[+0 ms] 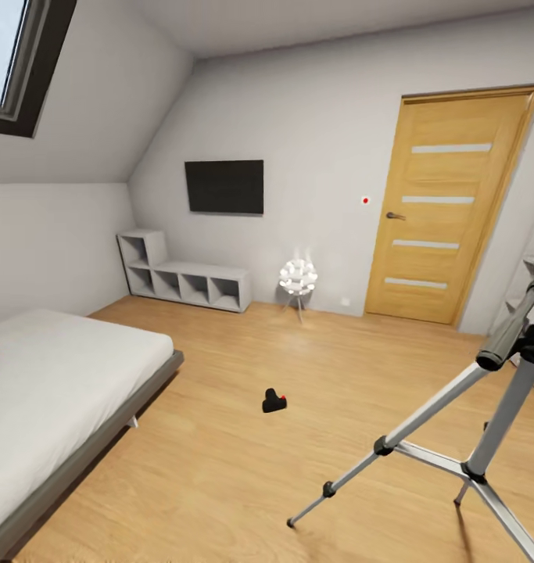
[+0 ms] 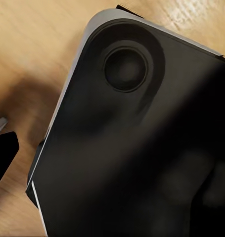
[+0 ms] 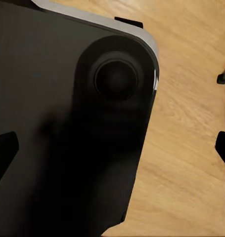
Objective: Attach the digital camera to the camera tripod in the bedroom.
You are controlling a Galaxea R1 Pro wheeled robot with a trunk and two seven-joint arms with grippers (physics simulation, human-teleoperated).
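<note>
Across the lower half of the head view runs the light plank floor (image 1: 220, 485) of the bedroom, and you are looking over it from a standing height, arms evidently tucked low. That would explain why both wrist views look down on the robot's own dark base (image 2: 132, 148) with its grey rim and a round recess, planks beyond it.

At lower left sits the bed (image 1: 55, 391), pushed against the sloping wall. At upper right stands the wooden door (image 1: 454, 207), shut. Along the far wall, left of centre, are the white cube shelves (image 1: 184, 281), a dark screen (image 1: 224, 186) above them and a small white lamp (image 1: 298, 277) just to their right.

At the right edge rises the camera tripod (image 1: 485, 438), legs spread so it stands by itself, its black head cut off by the frame edge; you will want it fully in view before mounting anything.

Near the centre, slightly low, the digital camera (image 1: 274, 401) lies on the bare floor, well apart from tripod and bed, its red button showing. It looks tipped rather than upright, though it is too small to be sure.

Black tips at the wrist views' edges may be your fingers; whether either pincer is spread or pressed together I cannot tell. Your likely first step is driving toward the camera.
</note>
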